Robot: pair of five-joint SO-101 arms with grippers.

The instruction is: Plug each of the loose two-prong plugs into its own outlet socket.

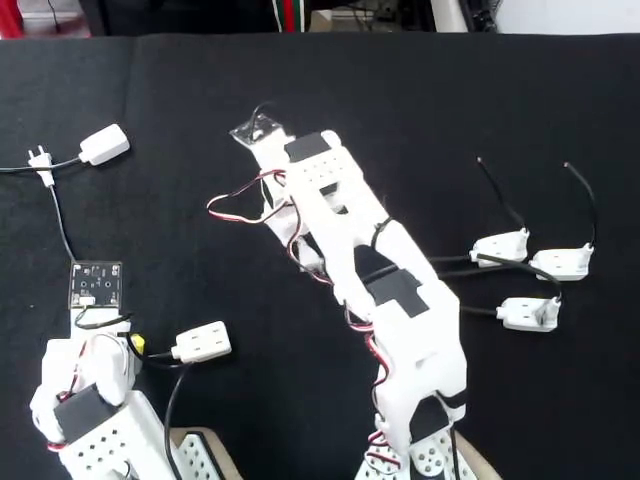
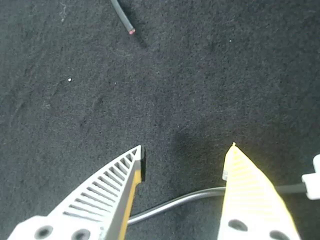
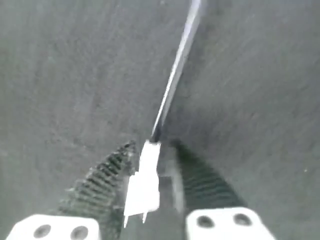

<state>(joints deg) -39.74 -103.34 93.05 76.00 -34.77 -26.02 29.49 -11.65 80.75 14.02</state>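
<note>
A plain black cloth (image 1: 480,100) lies spread under everything.

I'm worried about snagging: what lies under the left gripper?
A black cable crosses the black cloth beneath the left gripper; its fingers cover parts of it, so where it leads is hidden.

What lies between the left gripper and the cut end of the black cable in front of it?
Nothing: the left wrist view shows bare black cloth between the open left gripper and the cable end.
</note>
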